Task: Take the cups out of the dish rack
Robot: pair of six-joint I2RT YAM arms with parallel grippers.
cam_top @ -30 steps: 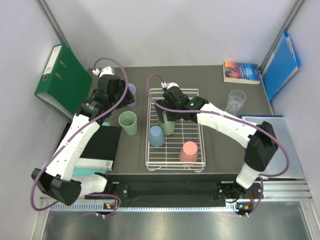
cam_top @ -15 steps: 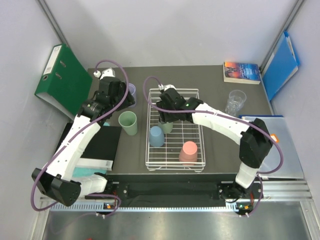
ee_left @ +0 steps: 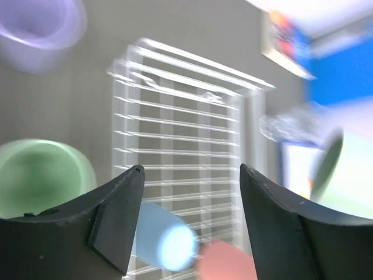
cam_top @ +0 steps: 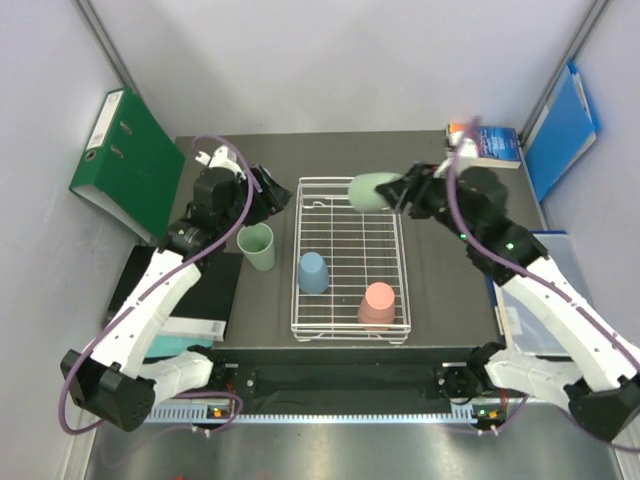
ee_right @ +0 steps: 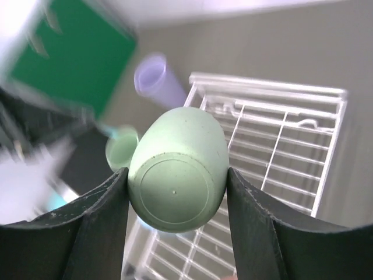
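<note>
Right fingers (ee_right: 96, 230): pinching a mint cup, one finger on each flank. This held cup (cam_top: 372, 192) lies tipped on its side in the air above the far right corner of the rack (cam_top: 350, 258), clear of the wires. Its flat base faces the right wrist camera (ee_right: 178, 175).

Left fingers (ee_left: 113, 213): spread wide, nothing between them. They hover just off the rack's far left corner, above the counter (cam_top: 430, 290), and point across toward the rack.

In the rack: blue cup (cam_top: 313, 271), mouth down, near the left side about midway along. Pink cup (cam_top: 377, 303), mouth down, toward the near right corner. The two are apart, not touching. The far half of the rack holds only bare wire.

Off the rack: green cup (cam_top: 256, 246) upright on the counter just left of the rack. Lilac cup (ee_right: 157, 81) stands on the counter beyond the rack's far left corner; from above the left arm hides it.

Green binder (cam_top: 125, 160) leans against the wall well left of the rack.
</note>
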